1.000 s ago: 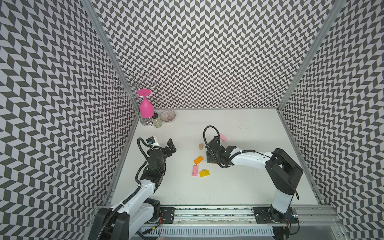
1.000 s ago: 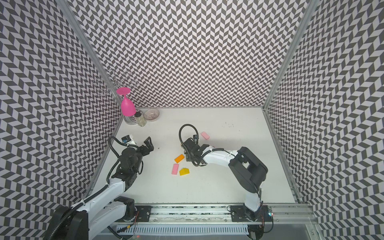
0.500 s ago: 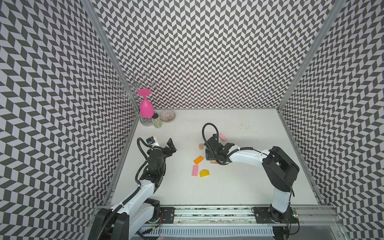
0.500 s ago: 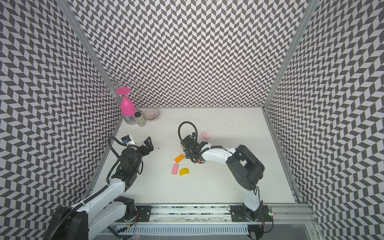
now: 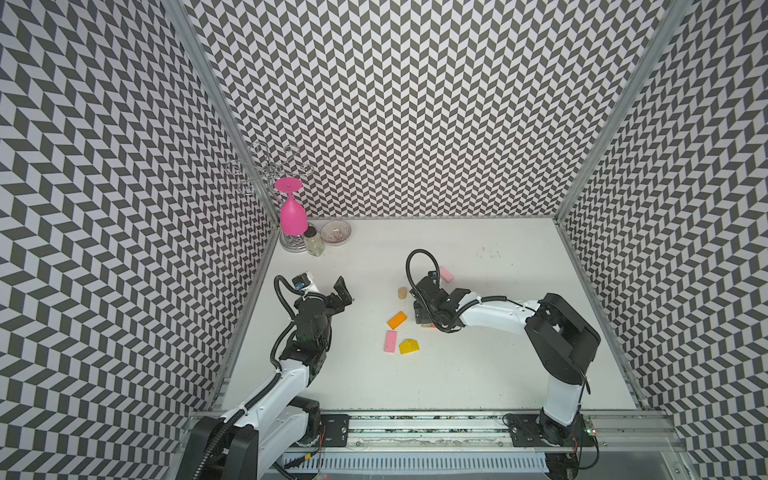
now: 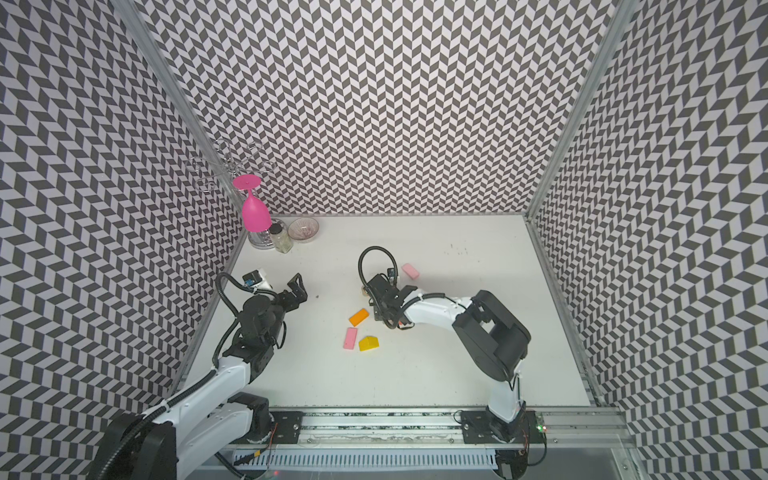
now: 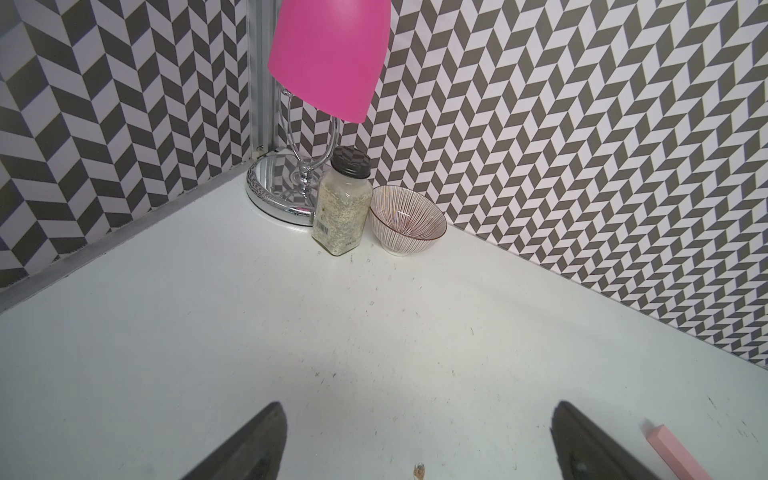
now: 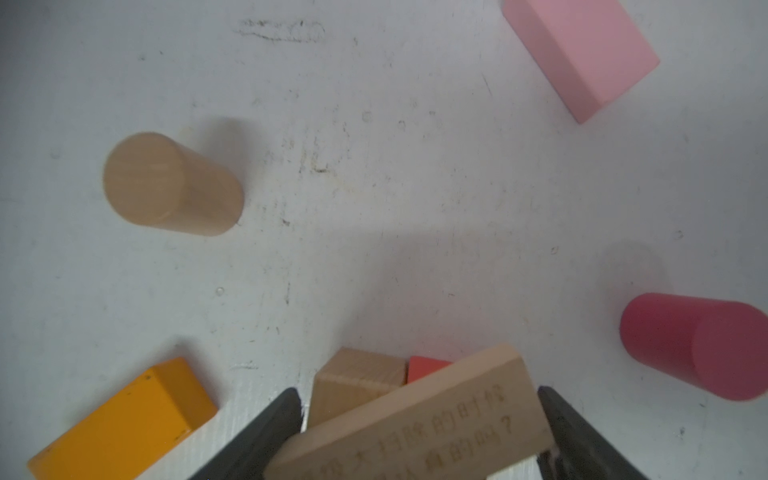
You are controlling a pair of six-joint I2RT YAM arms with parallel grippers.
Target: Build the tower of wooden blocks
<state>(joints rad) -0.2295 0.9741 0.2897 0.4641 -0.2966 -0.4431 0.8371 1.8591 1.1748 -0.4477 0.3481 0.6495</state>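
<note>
Right wrist view: right gripper (image 8: 417,392) clamps tan bar (image 8: 415,428) over two low blocks (image 8: 357,382); left gripper (image 7: 415,405) open, empty; stacking barely begun.

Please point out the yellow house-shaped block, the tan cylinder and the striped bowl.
yellow house-shaped block (image 5: 409,347): in a top view, middle of its upper face.
tan cylinder (image 8: 143,178): right wrist view, its round end face.
striped bowl (image 7: 400,239): left wrist view, its outer wall.

Left arm (image 5: 286,378): you'll see white link shells with black joint housings.
Right arm (image 5: 494,318): same scheme, with a bulky black elbow block (image 5: 561,336).
Cables (image 5: 415,259): a black hose loops over each wrist.
Wrist camera (image 5: 306,281): small white box.
Left gripper (image 7: 417,405): matte dark grey fingers (image 7: 257,440), tapered.
Base rail (image 5: 415,424): your arms sit on black plates on bare aluminium.
</note>
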